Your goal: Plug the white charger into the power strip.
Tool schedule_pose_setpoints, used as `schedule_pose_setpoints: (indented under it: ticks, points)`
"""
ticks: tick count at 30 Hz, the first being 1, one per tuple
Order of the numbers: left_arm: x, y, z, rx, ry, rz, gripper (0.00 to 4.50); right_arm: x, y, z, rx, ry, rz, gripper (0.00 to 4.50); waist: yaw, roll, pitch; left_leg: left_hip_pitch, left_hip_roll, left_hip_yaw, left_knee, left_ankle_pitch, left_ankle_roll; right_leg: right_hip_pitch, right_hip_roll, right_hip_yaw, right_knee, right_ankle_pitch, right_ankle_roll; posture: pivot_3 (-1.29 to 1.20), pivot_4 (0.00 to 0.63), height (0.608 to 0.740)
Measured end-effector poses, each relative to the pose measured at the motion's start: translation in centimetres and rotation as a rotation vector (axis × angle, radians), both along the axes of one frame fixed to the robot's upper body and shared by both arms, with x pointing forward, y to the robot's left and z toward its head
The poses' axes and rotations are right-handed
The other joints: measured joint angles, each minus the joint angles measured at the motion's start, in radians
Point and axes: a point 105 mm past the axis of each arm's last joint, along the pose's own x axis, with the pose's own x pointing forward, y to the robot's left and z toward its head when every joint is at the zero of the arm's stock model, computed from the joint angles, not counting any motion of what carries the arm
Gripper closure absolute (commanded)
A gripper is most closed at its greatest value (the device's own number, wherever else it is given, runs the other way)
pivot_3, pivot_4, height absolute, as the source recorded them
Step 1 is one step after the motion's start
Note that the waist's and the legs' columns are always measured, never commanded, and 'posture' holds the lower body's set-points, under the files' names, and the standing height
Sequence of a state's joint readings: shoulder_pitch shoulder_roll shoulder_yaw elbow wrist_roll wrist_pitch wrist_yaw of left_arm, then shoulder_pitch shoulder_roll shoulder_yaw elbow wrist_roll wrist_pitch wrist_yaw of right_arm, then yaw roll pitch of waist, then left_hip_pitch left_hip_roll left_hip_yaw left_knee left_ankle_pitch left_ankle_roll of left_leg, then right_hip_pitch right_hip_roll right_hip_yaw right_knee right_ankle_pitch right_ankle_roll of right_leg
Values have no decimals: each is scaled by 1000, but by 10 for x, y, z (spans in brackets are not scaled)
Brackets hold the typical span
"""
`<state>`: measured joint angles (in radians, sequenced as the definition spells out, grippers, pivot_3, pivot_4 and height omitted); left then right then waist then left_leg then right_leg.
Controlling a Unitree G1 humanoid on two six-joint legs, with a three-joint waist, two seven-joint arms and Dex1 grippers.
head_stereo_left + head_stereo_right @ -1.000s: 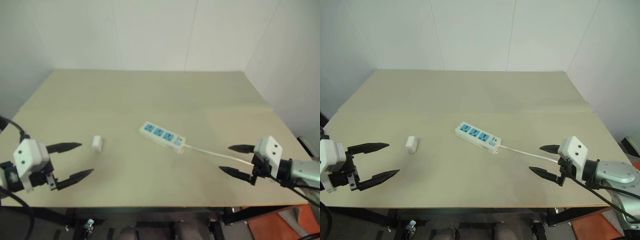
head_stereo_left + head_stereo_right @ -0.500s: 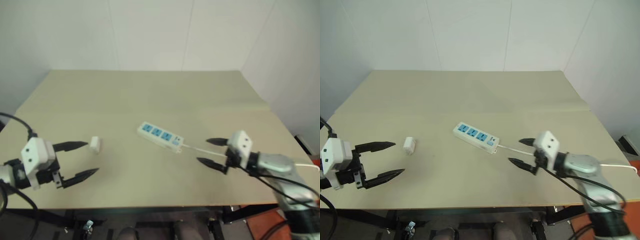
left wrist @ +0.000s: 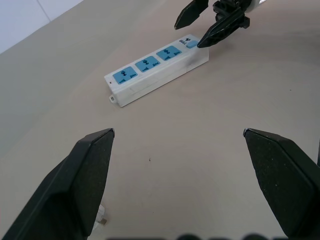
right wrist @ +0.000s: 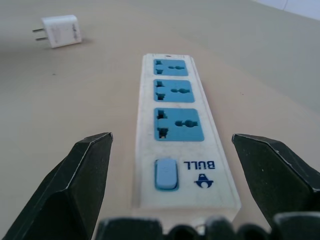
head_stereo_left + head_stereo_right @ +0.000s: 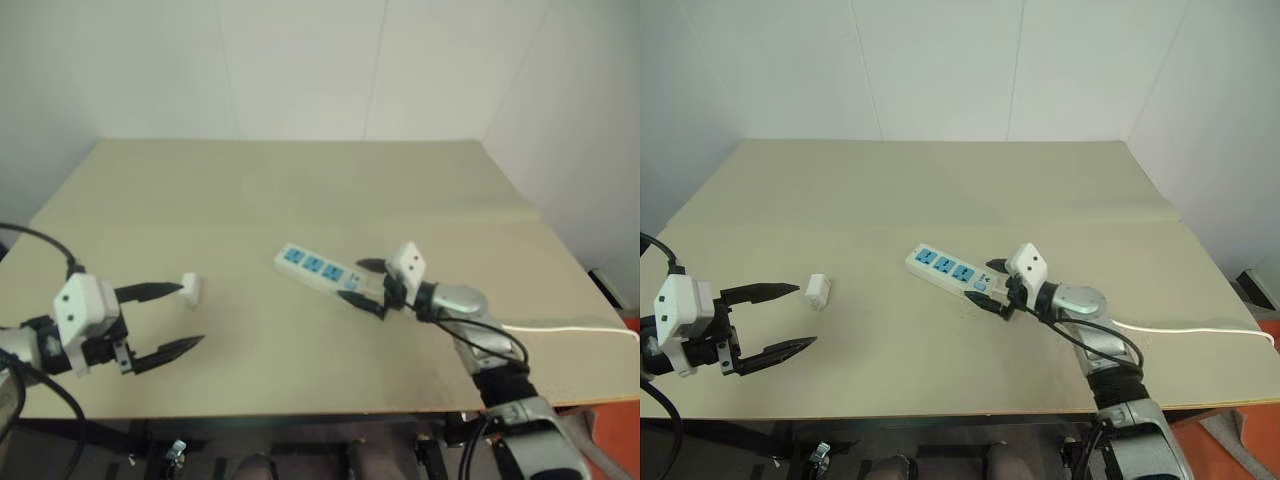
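Right tool (image 5: 992,288) straddles the power strip's (image 5: 951,273) switch end, spread; left tool (image 5: 768,320), spread, must grab the white charger (image 5: 819,291).

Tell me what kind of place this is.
Probably a lab or test room: a bare beige table against plain white walls, with just a power strip and a white charger laid out on it.

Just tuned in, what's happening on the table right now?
The right gripper is open, its fingers straddling the switch end of the power strip without closing on it. The white charger lies loose on the table, unplugged, prongs showing in the right wrist view. The left gripper is open beside the charger, holding nothing. All three sockets are empty.
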<state>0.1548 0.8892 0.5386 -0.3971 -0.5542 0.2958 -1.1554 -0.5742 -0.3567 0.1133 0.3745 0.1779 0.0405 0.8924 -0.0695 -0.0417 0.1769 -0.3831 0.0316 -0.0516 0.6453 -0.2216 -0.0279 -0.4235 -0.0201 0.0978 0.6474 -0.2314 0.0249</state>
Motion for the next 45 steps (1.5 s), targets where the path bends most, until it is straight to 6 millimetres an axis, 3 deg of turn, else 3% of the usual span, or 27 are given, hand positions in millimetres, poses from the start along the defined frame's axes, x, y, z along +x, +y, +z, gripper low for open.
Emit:
schedule_pose_setpoints:
  ticks: [11,17,22,29,32,37,41,45]
  points:
    - [1,-3,0,-4,1,-17,0,13,9,-32,10,101,-8,35,-3,0,0,0,0,0,0,0,0,0,0,0,0,1,-1,0,150,740]
    - [1,-4,1,-3,-4,-24,0,14,14,-33,22,106,25,35,-5,0,0,2,1,0,0,0,0,1,1,0,1,0,-1,0,150,740]
    - [1,-4,2,0,-3,-30,0,13,20,-36,49,111,41,1070,-18,0,-1,5,1,0,-1,0,0,3,1,0,1,0,0,0,150,740]
    - [1,-4,2,6,-1,-33,0,12,22,-37,79,112,55,1065,-28,-2,-2,5,1,-1,-1,0,0,4,1,0,1,0,0,0,150,740]
    - [2,-4,4,9,1,-40,0,8,23,-35,75,117,97,1065,-28,-2,-2,5,1,-1,-1,0,0,4,1,0,1,0,0,0,150,740]
    - [10,6,16,17,-13,-42,0,-18,32,-38,20,133,268,1065,-29,-1,-2,4,1,-1,-2,0,0,2,1,0,1,-1,1,0,150,740]
    - [25,23,35,26,-25,36,0,-40,39,-42,-35,131,390,1065,-29,-1,-1,4,2,-1,-2,0,0,2,2,0,1,-3,4,0,150,740]
    - [44,32,40,47,-22,145,0,-46,43,-44,-57,132,432,1065,-30,-1,-1,5,2,-1,-2,0,0,2,3,0,2,-3,4,0,150,740]
